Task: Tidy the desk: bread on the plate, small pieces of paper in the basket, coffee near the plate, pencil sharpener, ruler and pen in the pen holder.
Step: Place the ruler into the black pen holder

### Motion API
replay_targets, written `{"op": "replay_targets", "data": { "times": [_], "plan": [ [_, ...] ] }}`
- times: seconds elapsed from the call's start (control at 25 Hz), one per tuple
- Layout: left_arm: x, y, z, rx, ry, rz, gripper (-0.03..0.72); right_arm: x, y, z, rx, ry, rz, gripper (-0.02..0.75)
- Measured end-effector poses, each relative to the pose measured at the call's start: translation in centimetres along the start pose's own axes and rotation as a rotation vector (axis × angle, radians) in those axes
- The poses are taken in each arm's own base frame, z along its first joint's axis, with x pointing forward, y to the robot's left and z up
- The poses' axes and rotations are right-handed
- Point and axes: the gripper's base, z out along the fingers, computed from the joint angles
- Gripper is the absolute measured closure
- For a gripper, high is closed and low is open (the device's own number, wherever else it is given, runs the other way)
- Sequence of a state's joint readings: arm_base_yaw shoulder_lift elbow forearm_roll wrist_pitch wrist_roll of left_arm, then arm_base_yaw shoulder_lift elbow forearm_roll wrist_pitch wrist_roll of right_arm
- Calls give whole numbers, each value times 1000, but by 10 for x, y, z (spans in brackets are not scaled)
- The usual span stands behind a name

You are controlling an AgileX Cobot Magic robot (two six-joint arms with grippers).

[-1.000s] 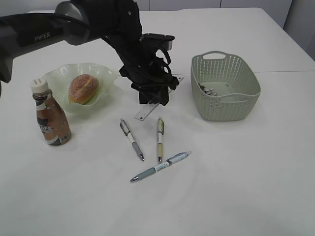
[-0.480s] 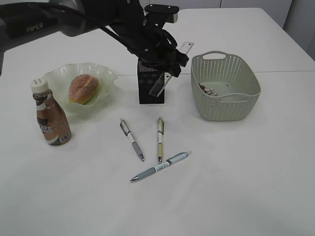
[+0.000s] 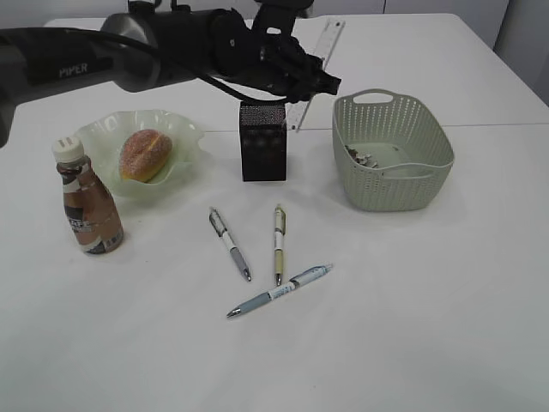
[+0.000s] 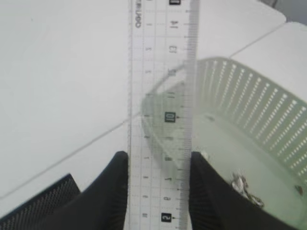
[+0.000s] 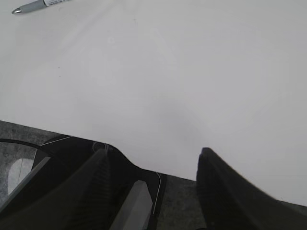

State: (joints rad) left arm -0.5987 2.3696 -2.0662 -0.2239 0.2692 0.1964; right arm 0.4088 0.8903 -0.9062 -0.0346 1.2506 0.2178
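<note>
My left gripper (image 3: pixel 302 79) is shut on the clear ruler (image 3: pixel 314 69) and holds it tilted in the air, just above and right of the black mesh pen holder (image 3: pixel 262 142). In the left wrist view the ruler (image 4: pixel 160 96) runs up between the jaws (image 4: pixel 158 165). Three pens (image 3: pixel 230 243) (image 3: pixel 279 242) (image 3: pixel 280 292) lie on the table in front of the holder. The bread (image 3: pixel 144 154) is on the green plate (image 3: pixel 184 129), and the coffee bottle (image 3: pixel 88 199) stands beside it. My right gripper (image 5: pixel 153 155) is open and empty at the table's front edge. No pencil sharpener is in view.
The green basket (image 3: pixel 393 153) stands to the right of the holder with small paper pieces (image 3: pixel 360 157) in it; it also shows in the left wrist view (image 4: pixel 254 110). One pen tip (image 5: pixel 36 5) shows at the top of the right wrist view.
My left gripper has lifted the ruler off the table beside the pen holder and carried it up and to the right, above the holder. Everything else stays put.
</note>
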Motion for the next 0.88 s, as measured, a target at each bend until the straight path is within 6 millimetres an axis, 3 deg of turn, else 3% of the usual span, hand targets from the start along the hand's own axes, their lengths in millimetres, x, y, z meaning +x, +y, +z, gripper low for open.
{"op": "replay_targets", "data": {
  "times": [0.28, 0.88],
  "plan": [
    [-13, 0, -1, -40, -165, 87, 431, 0, 0, 0, 0, 0, 0, 286],
    [-19, 18, -3, -87, -227, 121, 431, 0, 0, 0, 0, 0, 0, 286]
  ]
}}
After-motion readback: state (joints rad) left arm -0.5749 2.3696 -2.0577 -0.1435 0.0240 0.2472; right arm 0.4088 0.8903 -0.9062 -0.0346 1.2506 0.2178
